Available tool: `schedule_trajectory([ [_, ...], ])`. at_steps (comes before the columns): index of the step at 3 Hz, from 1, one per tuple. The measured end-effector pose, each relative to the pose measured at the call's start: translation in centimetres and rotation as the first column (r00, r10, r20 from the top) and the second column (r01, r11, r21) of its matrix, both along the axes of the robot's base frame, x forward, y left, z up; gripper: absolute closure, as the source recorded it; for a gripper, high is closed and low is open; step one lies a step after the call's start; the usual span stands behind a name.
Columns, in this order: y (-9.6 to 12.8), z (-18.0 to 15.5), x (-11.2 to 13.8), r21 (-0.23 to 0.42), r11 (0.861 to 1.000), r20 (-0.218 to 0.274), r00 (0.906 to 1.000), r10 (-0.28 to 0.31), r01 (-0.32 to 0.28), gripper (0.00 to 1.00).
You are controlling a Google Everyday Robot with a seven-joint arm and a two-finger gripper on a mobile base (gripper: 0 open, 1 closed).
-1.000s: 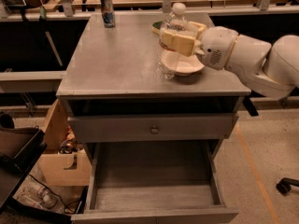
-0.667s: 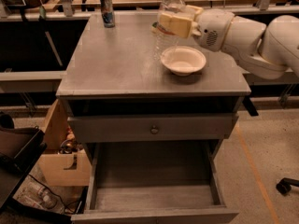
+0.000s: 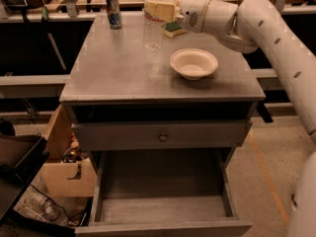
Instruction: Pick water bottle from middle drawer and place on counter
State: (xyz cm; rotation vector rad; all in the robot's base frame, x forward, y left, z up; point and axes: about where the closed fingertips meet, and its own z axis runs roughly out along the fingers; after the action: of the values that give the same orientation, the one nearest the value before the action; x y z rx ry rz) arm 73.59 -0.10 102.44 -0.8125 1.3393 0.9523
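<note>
- Gripper [image 3: 159, 10] closed round water bottle [image 3: 153, 33] near its shoulder; bottle upright at the back of counter [image 3: 113, 68].
- Bottle looks light, thin-walled, squashy and slick, so a gentle grip at the stiffer shoulder suits it.

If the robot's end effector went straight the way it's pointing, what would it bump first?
The end effector points sideways across the counter, gripping the bottle. Straight on, it would probably hit the can first, though depth is hard to judge.
</note>
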Motion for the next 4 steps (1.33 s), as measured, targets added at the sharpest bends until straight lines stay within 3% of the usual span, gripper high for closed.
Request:
schedule_trajectory([
  [2, 4.8, -2.8, 4.6, -0.013, 0.997, -0.06, 0.9949, 0.081, -0.082, 1.0],
  [4, 9.5, -3.4, 5.8, -0.049, 0.985, -0.083, 0.9831, 0.163, -0.168, 1.0],
])
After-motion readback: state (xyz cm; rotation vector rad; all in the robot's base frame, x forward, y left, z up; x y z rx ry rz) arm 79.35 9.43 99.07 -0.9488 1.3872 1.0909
